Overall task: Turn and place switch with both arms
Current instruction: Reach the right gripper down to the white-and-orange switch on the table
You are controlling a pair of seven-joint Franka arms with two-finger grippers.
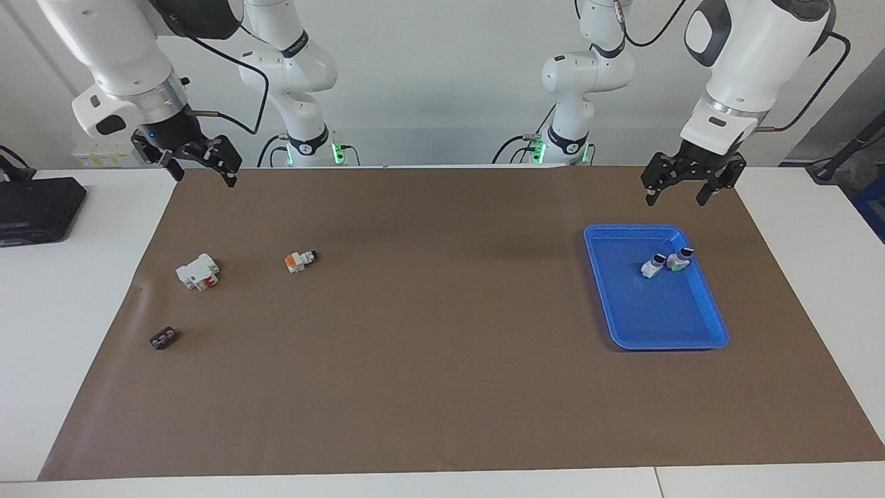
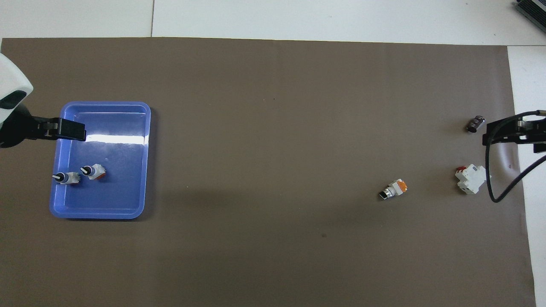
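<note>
Nothing is grasped yet — the switch lies on its side on the brown mat toward the right arm's end, well apart from the blue tray, so the right gripper, jaws apart and empty, likely must descend onto it while the left gripper — also spread — waits raised beside the tray.

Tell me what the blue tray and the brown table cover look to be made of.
Blue tray: probably moulded plastic with a glossy finish; a bright glare streak runs across its floor in the overhead view, and its corners are rounded. Brown table cover: looks like matte paper or thin sheet; no glare, with a slight crease near one edge.
</note>
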